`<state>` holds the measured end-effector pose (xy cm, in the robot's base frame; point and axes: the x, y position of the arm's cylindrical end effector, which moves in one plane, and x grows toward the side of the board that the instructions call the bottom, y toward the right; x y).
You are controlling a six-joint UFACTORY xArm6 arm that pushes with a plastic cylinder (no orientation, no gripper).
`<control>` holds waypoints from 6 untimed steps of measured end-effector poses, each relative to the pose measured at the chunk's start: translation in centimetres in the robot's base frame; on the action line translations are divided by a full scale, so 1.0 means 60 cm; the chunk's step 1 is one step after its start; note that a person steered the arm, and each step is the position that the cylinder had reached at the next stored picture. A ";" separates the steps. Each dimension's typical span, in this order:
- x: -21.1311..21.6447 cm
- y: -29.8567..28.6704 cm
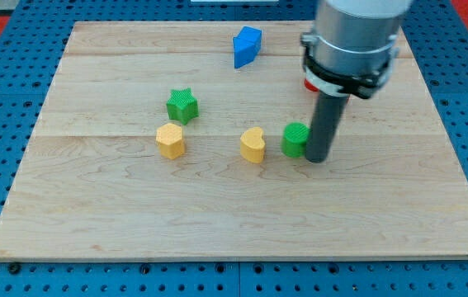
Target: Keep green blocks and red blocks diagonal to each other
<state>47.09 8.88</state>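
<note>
Nearest me, left to right: yellow hexagon block [170, 140], green star block [182, 105], yellow heart block [253, 144], green block [295, 139] touching my tip [317, 158] — a bare rod holding nothing — red block [309, 82] mostly hidden behind; push gently, centred.

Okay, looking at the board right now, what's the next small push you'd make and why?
Probably a short push toward the view's left: my tip sits against the right side of the green block, with the yellow heart just beyond. A red piece peeks out behind the arm.
</note>
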 end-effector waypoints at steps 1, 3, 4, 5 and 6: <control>-0.078 -0.067; -0.112 0.006; -0.133 -0.068; -0.137 -0.158; -0.129 -0.120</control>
